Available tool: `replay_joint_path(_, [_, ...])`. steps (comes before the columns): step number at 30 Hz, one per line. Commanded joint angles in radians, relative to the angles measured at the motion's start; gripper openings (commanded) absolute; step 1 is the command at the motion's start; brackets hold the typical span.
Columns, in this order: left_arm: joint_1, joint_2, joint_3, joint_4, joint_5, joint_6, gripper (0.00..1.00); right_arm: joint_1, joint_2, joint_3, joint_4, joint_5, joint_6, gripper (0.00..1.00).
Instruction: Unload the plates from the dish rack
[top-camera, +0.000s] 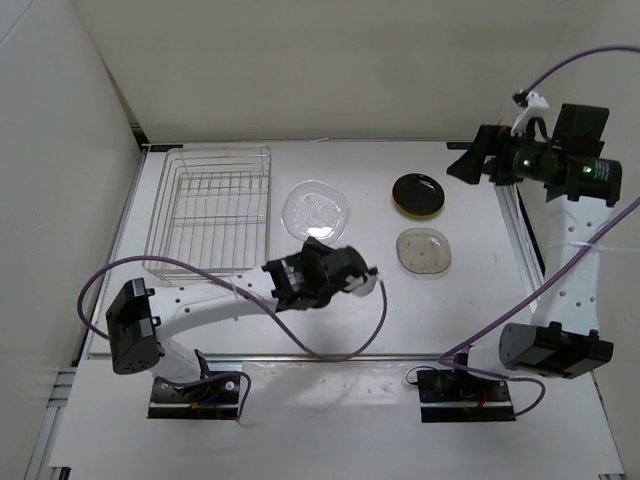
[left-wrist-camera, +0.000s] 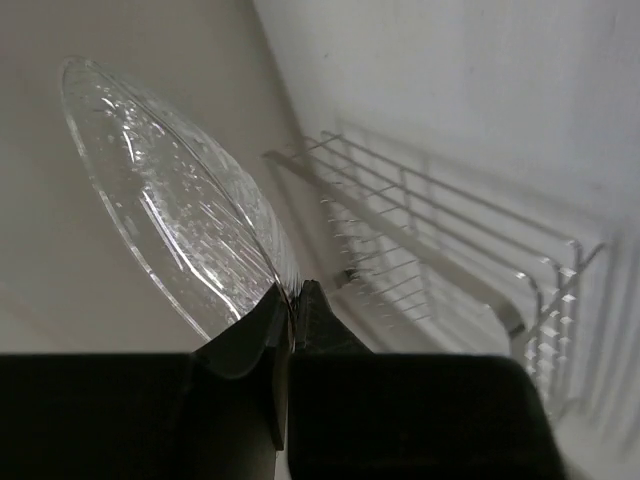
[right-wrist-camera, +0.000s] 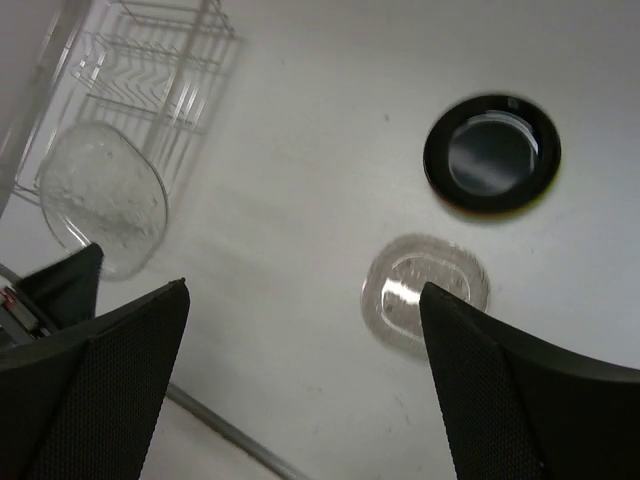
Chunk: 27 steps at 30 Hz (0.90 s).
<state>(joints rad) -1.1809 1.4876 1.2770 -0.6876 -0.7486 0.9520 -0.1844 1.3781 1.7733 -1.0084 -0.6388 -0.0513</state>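
My left gripper (left-wrist-camera: 290, 300) is pinched shut on the near rim of the clear plate (left-wrist-camera: 170, 210), just beside the dish rack (top-camera: 210, 205) at the far left corner of the table (top-camera: 470, 310); I judge the plate light, stiff, slick and brittle, best held by the rim, while my right gripper (right-wrist-camera: 305, 290) gapes wide and empty.

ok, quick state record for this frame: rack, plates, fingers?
rack: dish rack, no plates seen in it
left fingers: shut on the rim of the clear plate, plate tilted, beside the rack
right fingers: open, holding nothing
on table: black plate, pale translucent plate, apart from each other
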Motion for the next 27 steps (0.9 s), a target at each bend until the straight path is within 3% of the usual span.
replay_joint_path(1, [-0.126,-0.101,-0.068,0.362,-0.353,0.499,0.11,0.032,0.051,0.214,-0.133,-0.114,-0.082,0.98])
replay_joint_path(2, [-0.164,-0.101,-0.068,0.362,-0.353,0.52,0.11,0.045,0.052,0.282,-0.15,-0.114,-0.131,0.98])
replay_joint_path(4, [-0.27,-0.101,-0.077,0.373,-0.363,0.556,0.11,0.103,0.033,0.264,-0.138,-0.085,-0.166,0.98])
replay_joint_path(8, [-0.414,-0.112,-0.107,0.422,-0.363,0.617,0.11,0.248,-0.065,0.077,-0.128,0.052,-0.272,0.97])
replay_joint_path(14, [-0.445,-0.084,-0.076,0.39,-0.344,0.584,0.11,0.325,-0.195,-0.15,-0.033,0.11,-0.308,0.92])
replay_joint_path(22, [-0.445,-0.036,0.012,0.223,-0.302,0.446,0.11,0.335,-0.255,-0.152,0.036,0.145,-0.237,0.92])
replay_joint_path(27, [-0.445,-0.018,0.033,0.128,-0.293,0.36,0.11,0.335,-0.317,-0.186,0.2,0.226,-0.111,0.92])
